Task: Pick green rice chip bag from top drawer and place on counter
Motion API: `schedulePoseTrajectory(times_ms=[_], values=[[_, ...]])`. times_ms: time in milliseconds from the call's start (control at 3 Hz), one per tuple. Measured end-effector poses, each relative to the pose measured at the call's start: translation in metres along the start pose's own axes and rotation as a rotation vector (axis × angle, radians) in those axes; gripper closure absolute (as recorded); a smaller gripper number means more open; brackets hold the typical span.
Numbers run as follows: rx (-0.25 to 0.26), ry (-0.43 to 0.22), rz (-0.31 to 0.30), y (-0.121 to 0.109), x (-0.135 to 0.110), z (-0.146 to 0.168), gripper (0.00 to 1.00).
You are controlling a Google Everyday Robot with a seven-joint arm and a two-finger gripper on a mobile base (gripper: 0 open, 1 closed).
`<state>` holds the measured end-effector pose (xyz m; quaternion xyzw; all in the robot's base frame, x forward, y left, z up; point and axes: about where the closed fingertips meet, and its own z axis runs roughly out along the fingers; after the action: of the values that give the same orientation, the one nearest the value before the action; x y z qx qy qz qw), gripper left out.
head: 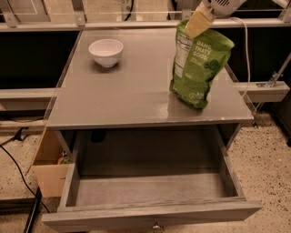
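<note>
Above the counter point(127, 95), fingers point(199, 22) of the cut-off gripper point(195, 29) open at the top of the green rice chip bag point(200, 68).

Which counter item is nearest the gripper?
The green rice chip bag; the gripper is at its top, while the white bowl sits across the counter.

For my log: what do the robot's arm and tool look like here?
Only the arm's end shows, at the view's top right, by the top of the green rice chip bag. The tool is a flat, pale yellow, tapered piece on a rounded white housing. No markings or sleeve are visible. A thin white cable runs nearby; whose it is cannot be told.
</note>
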<state>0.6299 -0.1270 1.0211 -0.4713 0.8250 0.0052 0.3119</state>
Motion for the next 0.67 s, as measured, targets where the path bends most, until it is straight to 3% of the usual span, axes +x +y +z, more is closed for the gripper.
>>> schedulePoseTrajectory(times_ms=[667], values=[[0.0, 0.0, 0.0, 0.0, 0.0, 0.0, 0.1]])
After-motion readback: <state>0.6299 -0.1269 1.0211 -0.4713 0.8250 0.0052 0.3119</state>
